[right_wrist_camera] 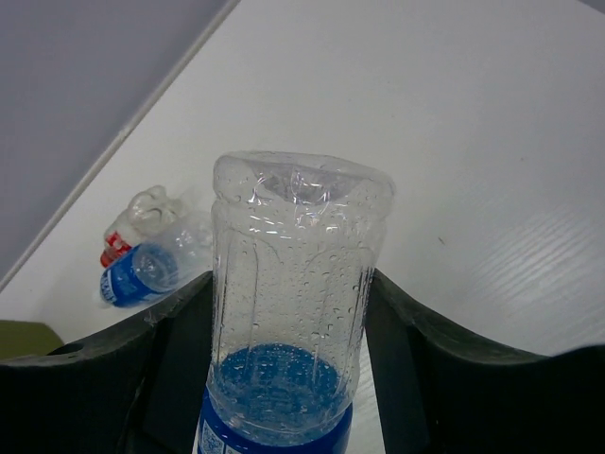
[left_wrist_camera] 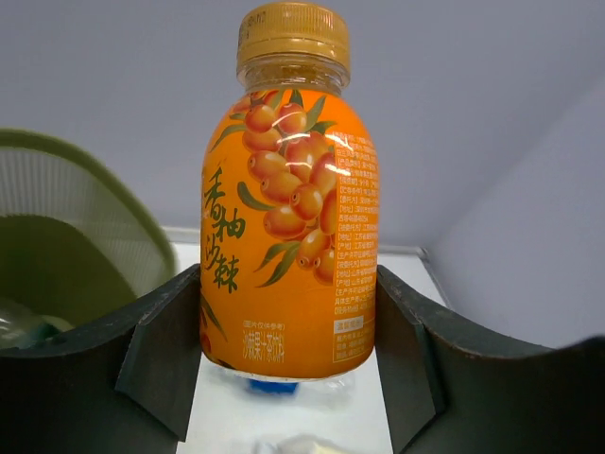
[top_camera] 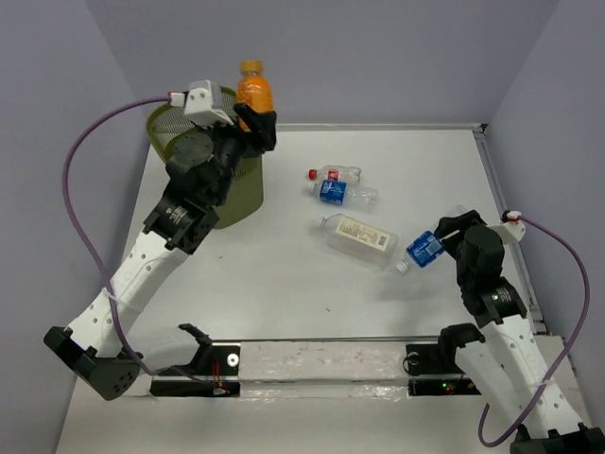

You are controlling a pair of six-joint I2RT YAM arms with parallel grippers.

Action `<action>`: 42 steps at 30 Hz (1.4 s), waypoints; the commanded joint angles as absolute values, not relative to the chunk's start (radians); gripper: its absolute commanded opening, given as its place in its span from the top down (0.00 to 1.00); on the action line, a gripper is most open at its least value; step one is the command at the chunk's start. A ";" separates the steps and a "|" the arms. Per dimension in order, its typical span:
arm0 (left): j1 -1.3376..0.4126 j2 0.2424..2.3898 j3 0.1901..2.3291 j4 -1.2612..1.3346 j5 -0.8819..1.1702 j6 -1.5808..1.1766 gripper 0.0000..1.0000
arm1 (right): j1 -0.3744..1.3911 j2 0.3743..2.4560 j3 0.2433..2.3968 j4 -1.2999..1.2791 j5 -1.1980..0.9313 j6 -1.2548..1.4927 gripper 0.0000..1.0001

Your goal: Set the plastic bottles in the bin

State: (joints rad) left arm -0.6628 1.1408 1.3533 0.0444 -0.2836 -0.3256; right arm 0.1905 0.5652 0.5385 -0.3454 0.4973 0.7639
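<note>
An orange bottle (top_camera: 253,93) with a golden cap stands upright between the fingers of my left gripper (top_camera: 257,121), held above the right rim of the olive-green mesh bin (top_camera: 236,194). In the left wrist view the orange bottle (left_wrist_camera: 288,208) fills the gap of the left gripper (left_wrist_camera: 284,350), with the bin (left_wrist_camera: 76,236) to its left. My right gripper (top_camera: 442,236) is shut on a clear bottle with a blue label (top_camera: 424,250), tilted at the table's right. That clear bottle (right_wrist_camera: 293,303) sits between both pads of the right gripper (right_wrist_camera: 284,378).
Three more bottles lie mid-table: a red-label one (top_camera: 333,174), a blue-label one (top_camera: 345,193) and a larger white-label one (top_camera: 357,236). The blue-label bottle (right_wrist_camera: 142,274) and the red-label bottle (right_wrist_camera: 118,248) also show in the right wrist view. Walls enclose the table on three sides.
</note>
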 commanded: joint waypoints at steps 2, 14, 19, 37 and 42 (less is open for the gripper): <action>-0.398 1.227 1.500 0.002 -0.305 -0.298 0.41 | 0.186 0.542 0.578 -0.270 0.345 0.655 0.50; -0.149 1.439 1.540 -0.101 -0.175 -0.337 0.01 | 0.199 0.692 0.713 -0.016 0.012 0.606 0.53; -0.149 1.387 1.517 -0.095 -0.147 -0.345 0.01 | 0.285 0.862 0.886 0.087 0.014 0.574 0.53; -0.181 0.594 0.828 -0.173 0.410 -0.459 0.01 | 0.747 1.819 1.961 0.328 0.066 0.158 0.51; -0.259 0.502 0.776 -0.297 0.442 -0.436 0.01 | 0.756 2.101 2.328 0.328 0.072 0.173 0.51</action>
